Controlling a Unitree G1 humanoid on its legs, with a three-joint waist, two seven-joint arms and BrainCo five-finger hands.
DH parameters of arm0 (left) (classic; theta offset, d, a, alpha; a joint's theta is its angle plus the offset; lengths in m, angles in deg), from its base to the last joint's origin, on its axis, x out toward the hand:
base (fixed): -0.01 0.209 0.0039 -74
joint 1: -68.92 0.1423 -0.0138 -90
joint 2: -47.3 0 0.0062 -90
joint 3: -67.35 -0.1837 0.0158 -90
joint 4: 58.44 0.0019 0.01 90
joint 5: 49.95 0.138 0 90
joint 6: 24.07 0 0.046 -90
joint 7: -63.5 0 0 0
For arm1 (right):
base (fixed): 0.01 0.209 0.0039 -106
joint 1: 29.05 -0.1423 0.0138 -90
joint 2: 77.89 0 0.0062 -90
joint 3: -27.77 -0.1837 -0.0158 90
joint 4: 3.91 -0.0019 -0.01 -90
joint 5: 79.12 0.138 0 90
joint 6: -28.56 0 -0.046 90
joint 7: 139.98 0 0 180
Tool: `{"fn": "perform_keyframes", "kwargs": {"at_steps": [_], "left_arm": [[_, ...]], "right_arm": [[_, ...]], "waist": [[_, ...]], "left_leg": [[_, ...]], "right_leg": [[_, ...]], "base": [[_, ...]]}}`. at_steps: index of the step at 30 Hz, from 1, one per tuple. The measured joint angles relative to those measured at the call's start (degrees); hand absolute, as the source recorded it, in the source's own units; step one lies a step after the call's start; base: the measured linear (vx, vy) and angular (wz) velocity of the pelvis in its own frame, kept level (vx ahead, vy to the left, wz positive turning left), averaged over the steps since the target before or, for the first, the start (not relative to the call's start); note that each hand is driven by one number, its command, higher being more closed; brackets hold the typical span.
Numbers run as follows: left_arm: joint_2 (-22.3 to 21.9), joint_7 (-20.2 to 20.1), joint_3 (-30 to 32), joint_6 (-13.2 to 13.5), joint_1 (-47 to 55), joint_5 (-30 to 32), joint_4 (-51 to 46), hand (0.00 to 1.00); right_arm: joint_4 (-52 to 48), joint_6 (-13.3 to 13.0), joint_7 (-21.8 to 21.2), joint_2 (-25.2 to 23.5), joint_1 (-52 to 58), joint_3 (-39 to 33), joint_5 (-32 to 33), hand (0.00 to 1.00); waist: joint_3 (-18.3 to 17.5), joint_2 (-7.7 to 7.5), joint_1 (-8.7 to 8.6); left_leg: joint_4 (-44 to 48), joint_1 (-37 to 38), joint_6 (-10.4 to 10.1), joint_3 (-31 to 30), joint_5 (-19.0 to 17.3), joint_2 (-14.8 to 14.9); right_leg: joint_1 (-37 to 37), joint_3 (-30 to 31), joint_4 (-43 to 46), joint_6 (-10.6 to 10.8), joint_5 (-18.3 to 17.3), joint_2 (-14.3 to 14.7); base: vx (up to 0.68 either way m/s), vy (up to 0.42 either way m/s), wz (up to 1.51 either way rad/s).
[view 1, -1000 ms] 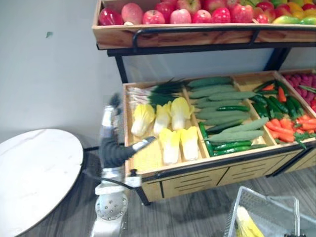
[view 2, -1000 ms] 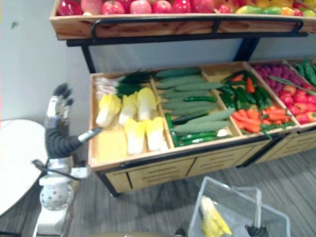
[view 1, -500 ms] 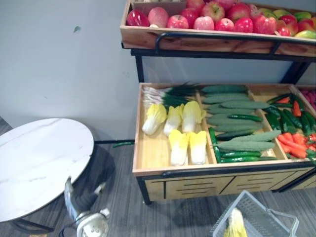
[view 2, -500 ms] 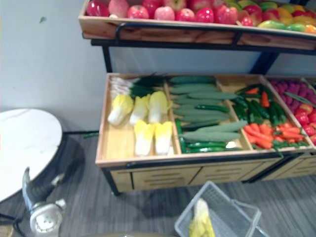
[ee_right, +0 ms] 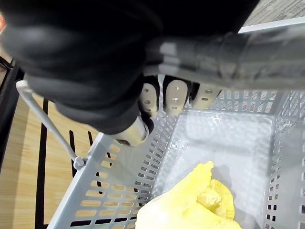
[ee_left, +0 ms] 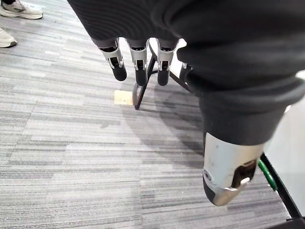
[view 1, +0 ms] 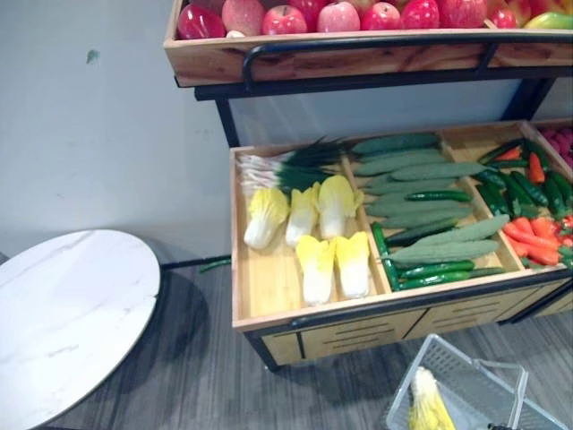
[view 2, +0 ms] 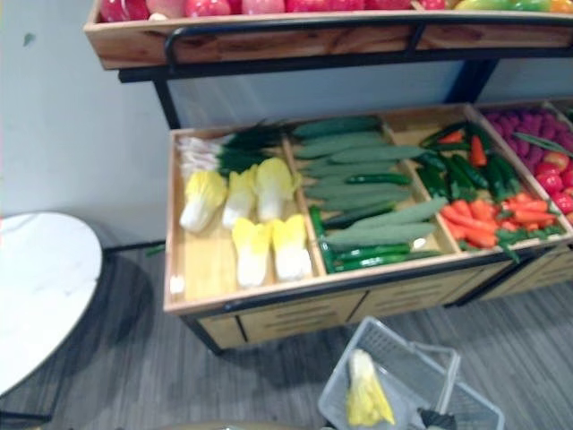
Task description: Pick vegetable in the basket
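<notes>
One cabbage (view 1: 427, 408) is already in the basket (view 1: 470, 381), lying on the mesh floor. So one pick looks done, and we're between picks or nearly finished; the task doesn't say how many.

Right hand (ee_right: 174, 98): fingers look clenched round the basket's handle (ee_right: 228, 52), their tips showing under the grey bar. It's carrying the basket in front of the stand (view 1: 358, 313).

Left hand (ee_left: 141, 67): fingers hang straight and released over the grey floor, holding nothing, well away from the produce.

Next move, if another item is wanted:
- Raise the left hand to the lower shelf.
- The nearest pair of cabbages (view 1: 327, 264) is the easy target, right at the front rim.
- Cucumbers (view 1: 421, 179) are one compartment over, carrots (view 1: 528, 237) further right.
- Keep the basket level and close to the rim so the drop is short.

Hard to make out:
- The basket is cut off by the frame edge in both eye views.
- The handle grip is read only from a very close angle, with the thumb partly lost against the dark cover.
- The right end of the stand and the apple shelf (view 1: 358, 13) run out of frame.
- The white table (view 1: 63, 313) sits at the left and plays no part.
</notes>
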Motion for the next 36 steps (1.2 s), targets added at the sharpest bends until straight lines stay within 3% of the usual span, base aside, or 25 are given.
{"fn": "perform_keyframes", "kwargs": {"at_steps": [10, 15, 18, 19, 21, 22, 23, 24, 25, 27, 28, 30, 36], "left_arm": [[-0.06, -4.70, -5.69, 0.40, -0.96, -1.52, 2.22, 0.00], [-0.06, -6.31, -8.46, 0.40, -2.00, -4.32, 2.33, 0.00], [0.74, -6.74, -10.24, 0.44, -3.74, -4.27, 2.42, 0.00], [1.73, -6.84, -10.51, 0.46, -4.55, -4.26, 3.57, 0.00], [3.20, -6.86, -10.40, 0.42, -5.25, -3.99, 4.46, 0.00], [3.53, -6.86, -10.34, 0.42, -5.71, -3.90, 4.46, 0.00], [3.99, -6.83, -10.06, 0.55, -6.40, -3.79, 4.28, 0.00], [4.11, -6.83, -10.03, 0.55, -6.42, -3.78, 4.11, 0.00], [4.31, -6.86, -9.65, 0.45, -6.38, -3.78, 3.76, 0.00], [3.81, -6.95, -9.34, 0.41, -4.89, -3.79, 3.26, 0.00], [3.70, -7.24, -9.34, 0.37, -4.20, -3.80, 3.25, 0.00], [3.58, -7.41, -9.16, 0.34, -4.08, -3.82, 3.24, 0.00], [1.27, -7.69, -7.68, 0.36, -5.82, -3.96, 3.19, 0.00]], "right_arm": [[-0.05, 0.08, -1.85, -0.44, -0.96, 3.17, 0.01, 1.00], [-0.51, -0.46, -2.60, -1.04, -2.54, 4.42, 1.37, 1.00], [-1.14, -1.21, -3.13, -2.07, -2.36, 4.36, 2.50, 1.00], [-2.52, -1.48, -3.40, -3.09, -2.50, 4.62, 3.48, 1.00], [-4.83, -1.70, -3.58, -4.17, -2.93, 6.63, 3.55, 1.00], [-5.38, -1.71, -3.59, -4.50, -2.96, 7.01, 3.57, 1.00], [-6.66, -1.56, -3.58, -5.43, -3.44, 8.85, 3.86, 1.00], [-7.27, -1.54, -3.58, -5.51, -3.39, 8.95, 3.90, 1.00], [-7.52, -1.57, -3.39, -5.25, -3.35, 8.86, 3.95, 1.00], [-6.88, -1.42, -3.37, -4.82, -3.06, 9.03, 3.85, 1.00], [-6.89, -1.49, -3.50, -5.05, -2.14, 10.25, 3.31, 1.00], [-6.07, -1.27, -3.52, -5.09, -2.41, 10.72, 3.30, 1.00], [-2.59, 0.32, -3.30, -4.97, -3.08, 6.87, 3.30, 1.00]], "waist": [[0.53, -0.10, 0.16], [2.77, -0.12, 0.41], [3.65, -0.97, 0.10], [4.09, -1.23, 0.29], [4.37, -0.80, 0.30], [4.77, -0.62, 0.24], [5.85, -0.43, 0.54], [5.88, -0.58, 0.17], [6.10, -0.77, 0.17], [6.18, -0.66, 0.56], [6.16, -0.74, 0.44], [6.26, -1.21, 0.57], [6.25, -0.62, 0.19]], "left_leg": [[1.48, -0.98, 0.00, -0.84, -0.85, 0.13], [19.06, -6.81, 0.24, 0.45, -11.28, 3.36], [23.80, -7.82, 0.74, 2.92, -14.16, 4.18], [24.50, -7.90, 0.90, 5.47, -14.93, 5.08], [25.25, -7.84, 1.54, 11.48, -15.77, 7.50], [25.21, -7.57, 1.90, 13.38, -15.78, 8.04], [23.26, -6.75, 3.48, 19.56, -14.72, 9.81], [22.70, -6.45, 3.73, 21.34, -14.54, 9.75], [21.61, -4.61, 4.22, 24.49, -14.23, 9.60], [19.77, -0.82, 4.48, 30.29, -13.67, 9.46], [19.72, 0.41, 4.64, 34.19, -13.58, 9.27], [19.92, 0.92, 4.62, 38.79, -13.57, 8.80], [17.96, 2.34, 3.46, 46.89, -9.98, 7.05]], "right_leg": [[-0.05, -0.26, 0.45, 0.12, -0.44, 0.00], [-5.45, 4.92, 13.30, 0.56, -6.41, -0.78], [-8.41, 11.24, 15.84, 0.84, -6.27, -0.33], [-9.97, 14.23, 15.27, 0.10, -4.07, 0.54], [-12.20, 17.67, 10.62, -1.90, 4.89, 3.50], [-12.23, 17.63, 7.87, -2.04, 8.96, 4.42], [-12.30, 13.19, 5.48, -3.72, 13.13, 5.21], [-13.30, 8.96, 10.65, -5.58, 8.17, 4.88], [-13.81, 3.33, 19.74, -7.31, 1.01, 3.63], [-11.36, -4.67, 30.84, -9.50, -5.58, 1.73], [-8.44, -9.06, 34.67, -9.33, -8.39, 0.37], [-7.62, -11.17, 34.37, -8.81, -10.01, -0.80], [-5.00, -9.45, 14.10, -8.63, -9.82, 5.21]], "base": [[0.00, 0.000, 0.02], [-0.02, 0.021, -0.34], [-0.01, 0.103, -0.55], [-0.04, 0.130, -1.19], [-0.12, 0.164, -1.47], [-0.19, 0.179, -1.74], [-0.17, 0.141, -1.47], [-0.16, 0.134, -1.57], [-0.06, 0.112, -0.93], [-0.05, 0.114, -1.44], [-0.05, 0.041, -1.51], [-0.01, -0.055, -1.41], [-0.01, -0.174, -1.11]]}}
